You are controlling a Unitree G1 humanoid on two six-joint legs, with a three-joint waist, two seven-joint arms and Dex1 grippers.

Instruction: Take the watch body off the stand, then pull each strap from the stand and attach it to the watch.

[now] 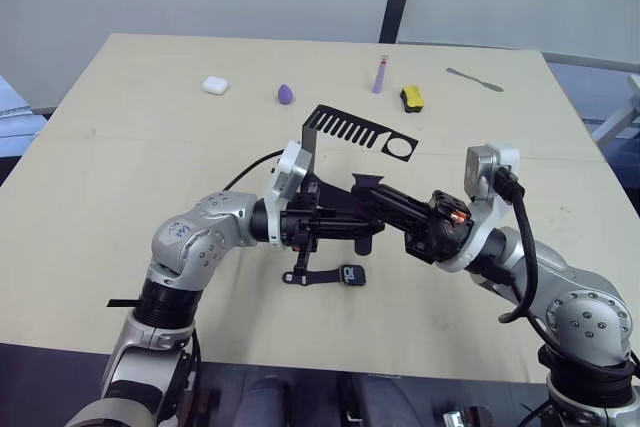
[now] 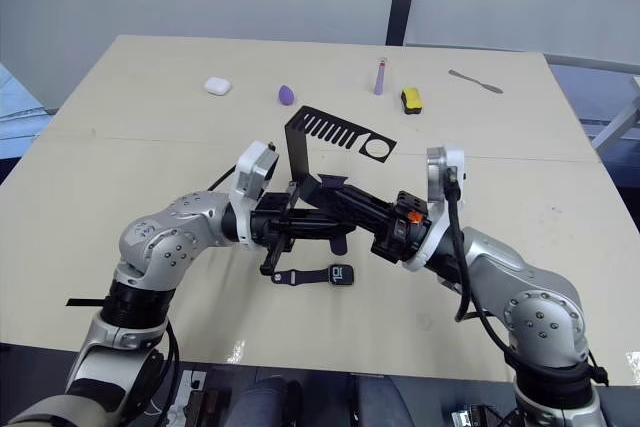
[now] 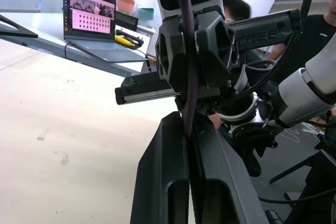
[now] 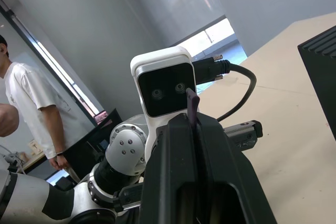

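- Where you look down from the head camera, the table (image 1: 120, 137) is the largest surface, pale beige, and it carries every item below.
- The left gripper (image 1: 368, 209) and the right gripper (image 1: 362, 197) meet tip to tip above the table centre, in front of the stand. Both sets of fingers are closed flat on the same dark purple strap (image 3: 185, 51), each gripping one end of it.
- In the left wrist view you see that strap rise from between the left fingers (image 3: 163, 182) and run up across the face of the right gripper's body. In the right wrist view its short tip (image 4: 191, 106) pokes up above the pinched right fingers (image 4: 173, 171).
- The stand (image 1: 345, 132) sits just behind the two grippers, upright, its slotted top arm pointing to the robot's right, with the round hole at the far end.
- The watch body (image 1: 353, 274) lies flat on the table below the grippers, nearer the robot, off the stand. A second strap (image 1: 315, 277) extends from its left side; you cannot tell whether it is fully seated.
- Along the far edge you find a white case (image 1: 215, 85), a purple drop-shaped piece (image 1: 286, 94), a pale purple tube (image 1: 380, 75), a yellow-and-black block (image 1: 411, 98) and a metal tool (image 1: 474, 79).
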